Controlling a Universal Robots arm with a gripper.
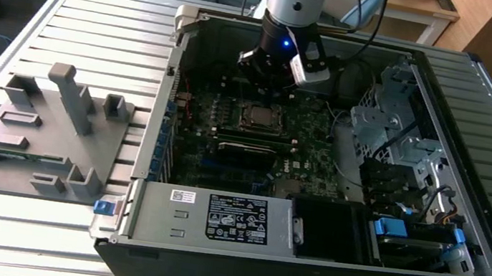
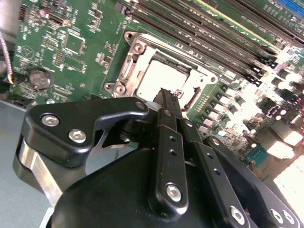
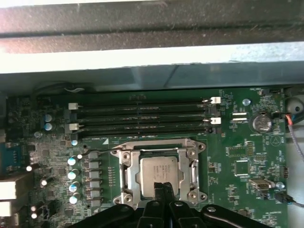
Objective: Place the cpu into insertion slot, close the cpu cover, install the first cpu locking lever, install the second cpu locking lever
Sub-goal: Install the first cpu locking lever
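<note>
The cpu, a dull silver square, lies flat in the insertion slot, which is mostly hidden beneath it. The cpu cover, a silver frame, lies down around the chip and shows again in the second wrist view, as does the cpu. My gripper is shut, its two black fingertips pressed together at the chip's near edge with nothing visible between them. In the exterior view the gripper hangs just behind the cpu inside the open computer case. A thin wire lever end sticks out beside the cover.
Long black memory slots run beside the socket, and a coin cell sits further along the green motherboard. The case wall rises close behind. A power supply and drive cage crowd the case. A grey fixture stands at the exterior view's left.
</note>
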